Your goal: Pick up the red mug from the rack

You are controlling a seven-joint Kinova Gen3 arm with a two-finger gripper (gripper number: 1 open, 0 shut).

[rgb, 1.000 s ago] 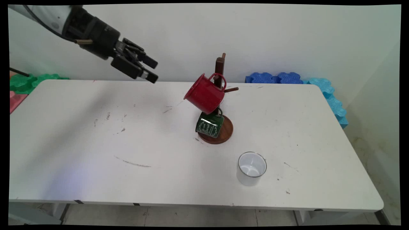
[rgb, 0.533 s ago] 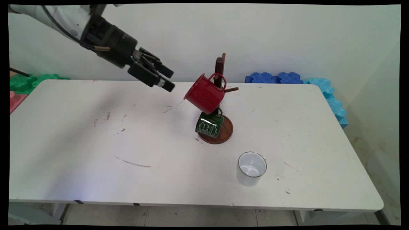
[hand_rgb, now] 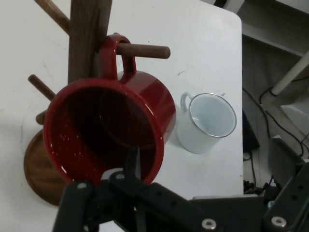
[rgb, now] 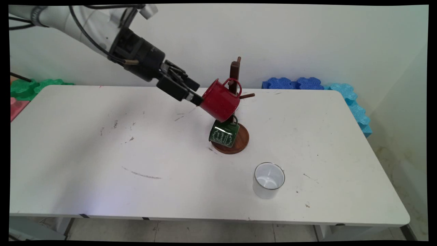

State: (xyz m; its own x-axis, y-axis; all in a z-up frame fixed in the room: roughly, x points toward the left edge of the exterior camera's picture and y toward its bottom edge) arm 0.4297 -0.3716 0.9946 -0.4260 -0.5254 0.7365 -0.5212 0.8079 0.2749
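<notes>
Reaching the red mug's [rgb: 220,100] rim, the gripper [rgb: 195,97] is meeting it on the rack [rgb: 235,73]; its fingers are open.

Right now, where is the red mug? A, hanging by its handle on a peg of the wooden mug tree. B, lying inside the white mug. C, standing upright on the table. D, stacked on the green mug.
A: the red mug hangs tilted by its handle on a peg of the wooden mug tree, above the green mug, with the gripper at its rim.
</notes>
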